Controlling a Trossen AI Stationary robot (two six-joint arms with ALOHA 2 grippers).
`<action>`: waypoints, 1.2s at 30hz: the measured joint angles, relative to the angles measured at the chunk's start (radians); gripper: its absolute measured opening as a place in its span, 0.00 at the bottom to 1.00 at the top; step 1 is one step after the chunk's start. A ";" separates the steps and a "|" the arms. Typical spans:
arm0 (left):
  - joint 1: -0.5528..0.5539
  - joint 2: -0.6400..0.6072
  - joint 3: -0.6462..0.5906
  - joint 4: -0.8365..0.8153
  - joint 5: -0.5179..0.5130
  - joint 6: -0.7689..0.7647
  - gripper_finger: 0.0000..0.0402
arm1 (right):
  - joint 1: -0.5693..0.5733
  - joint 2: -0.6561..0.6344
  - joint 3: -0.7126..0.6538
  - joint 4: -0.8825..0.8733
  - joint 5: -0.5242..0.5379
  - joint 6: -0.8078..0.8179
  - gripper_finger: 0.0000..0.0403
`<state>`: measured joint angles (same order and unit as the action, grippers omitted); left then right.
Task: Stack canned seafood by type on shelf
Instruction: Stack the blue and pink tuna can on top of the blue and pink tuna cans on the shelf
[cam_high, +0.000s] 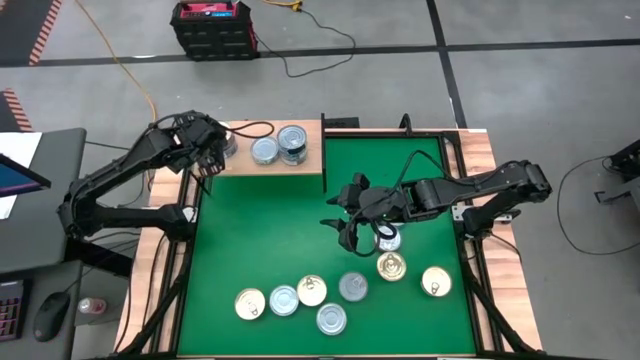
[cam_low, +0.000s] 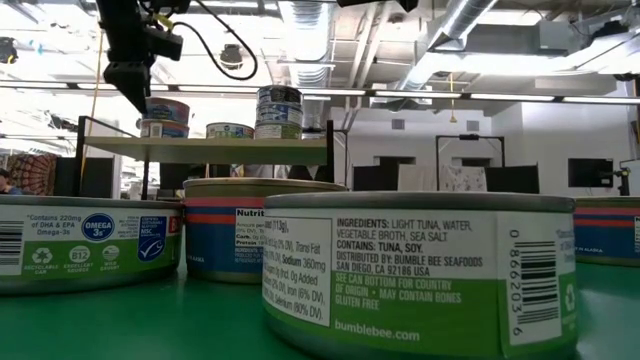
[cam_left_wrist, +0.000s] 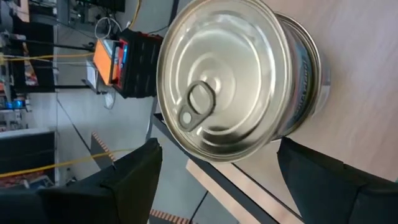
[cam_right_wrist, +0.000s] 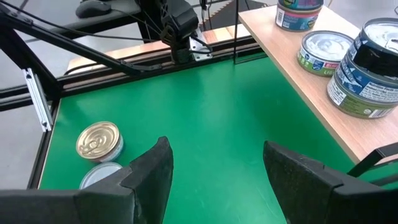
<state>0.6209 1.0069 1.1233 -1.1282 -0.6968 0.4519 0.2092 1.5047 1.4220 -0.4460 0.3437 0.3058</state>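
Observation:
The light-wood shelf (cam_high: 300, 172) stands over the mat's far left corner, raised on legs in the low view (cam_low: 230, 143). It carries a stack of two tins at its left end, a flat tin (cam_high: 264, 150) and a stack of tins (cam_high: 293, 143). My left gripper (cam_high: 212, 152) is open just left of the end stack, with a finger (cam_left_wrist: 137, 174) on either side of it and a gap to the tins. My right gripper (cam_high: 352, 228) hangs open over the green mat with nothing between its fingers (cam_right_wrist: 149, 174). Several tins (cam_high: 312, 291) lie near the mat's front edge.
One tin (cam_high: 388, 240) sits on the mat close under my right arm, and gold-lidded ones (cam_high: 392, 266) (cam_high: 436, 281) lie nearer the front right. The green mat (cam_high: 270, 230) is bare between the shelf and the front row. A black crate (cam_high: 212, 25) stands on the floor beyond the table.

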 joint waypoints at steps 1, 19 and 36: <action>0.000 0.000 0.000 -0.005 0.000 -0.005 0.76 | 0.000 0.000 0.000 0.003 0.000 0.000 0.68; -0.306 -0.009 0.147 -0.148 0.624 -0.576 0.76 | -0.042 0.000 0.000 -0.236 -0.170 0.062 0.68; -1.128 0.037 -0.373 0.638 0.747 -1.441 0.76 | -0.032 0.000 0.000 -0.302 -0.163 0.060 0.68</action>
<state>-0.5073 1.0444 0.7506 -0.4903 0.0499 -0.9892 0.1770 1.5051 1.4220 -0.7475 0.1806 0.3660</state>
